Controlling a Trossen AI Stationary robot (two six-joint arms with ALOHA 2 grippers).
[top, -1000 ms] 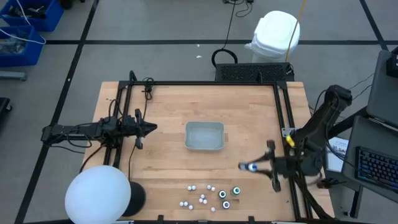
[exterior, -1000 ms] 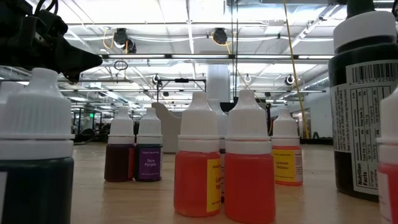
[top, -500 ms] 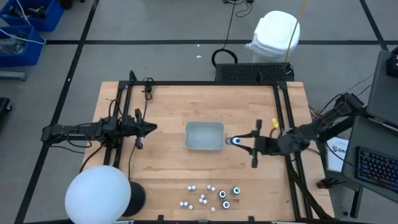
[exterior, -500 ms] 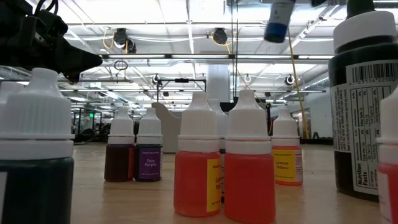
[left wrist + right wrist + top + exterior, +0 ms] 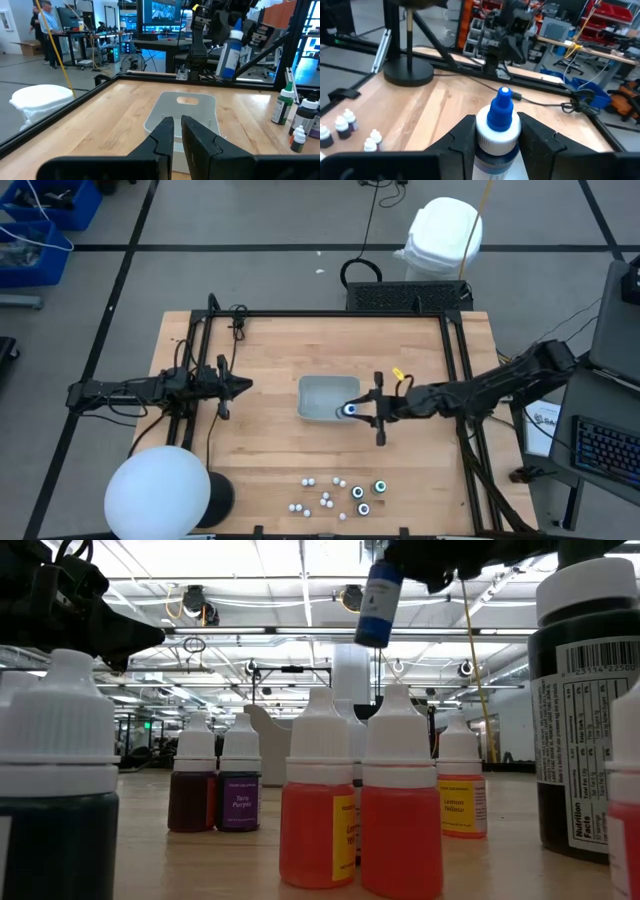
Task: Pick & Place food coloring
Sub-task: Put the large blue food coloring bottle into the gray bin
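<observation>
Overhead, you see the right gripper (image 5: 352,409) above the right rim of the grey tray (image 5: 322,385), clamped on a blue-capped bottle (image 5: 347,410). The right wrist view confirms the grip: both fingers (image 5: 462,131) press the bottle (image 5: 498,131) just below its blue cap.

The left gripper (image 5: 243,386) waits to the left of the tray; its wrist view shows the fingertips (image 5: 167,131) nearly together, holding nothing, with the tray (image 5: 202,107) ahead and the held bottle (image 5: 229,49) hanging above its far rim.

The remaining food coloring bottles (image 5: 333,496) stand clustered near the table's front edge, well apart from the tray. The low view shows some of their colours: red (image 5: 401,802), orange (image 5: 460,785), purple (image 5: 240,783).

In the low view the right gripper is cut off at the top; only the hanging bottle (image 5: 378,602) is clear. From above, the bottles are just white dots.

You can read "Purple" on one label (image 5: 241,806) and "Lemon Yellow" on another.
</observation>
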